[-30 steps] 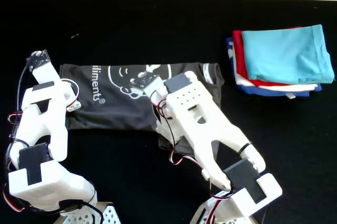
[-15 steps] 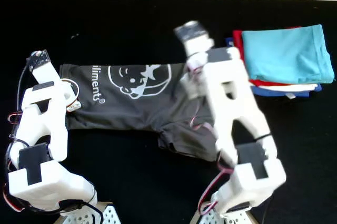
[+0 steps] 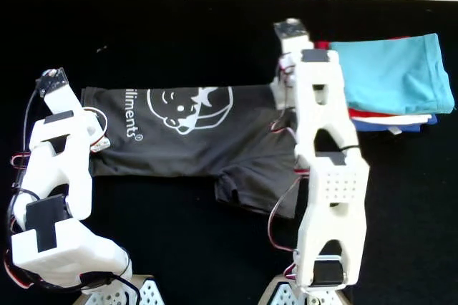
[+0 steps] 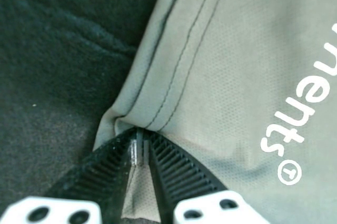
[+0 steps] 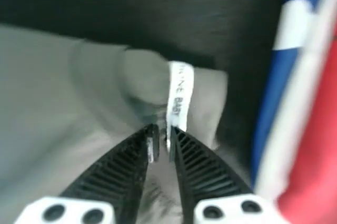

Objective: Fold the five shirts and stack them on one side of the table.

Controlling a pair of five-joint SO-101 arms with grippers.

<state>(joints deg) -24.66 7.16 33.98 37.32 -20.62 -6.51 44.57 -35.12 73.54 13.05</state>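
The left pincer [image 4: 141,141] pinches the stitched hem of the grey shirt [image 4: 237,77] at the garment's nine o'clock edge. The right pincer [image 5: 162,139] is pressed together on fabric beside the white neck label [image 5: 180,95] at its two o'clock corner. The shirt lies spread mid-way across the black surface [image 3: 179,33]. The stack of folded shirts [image 3: 390,76] sits at the surface's two o'clock.

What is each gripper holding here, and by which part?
Both pinch the grey shirt: left gripper on its hem corner, right gripper at the neck edge by the white label.
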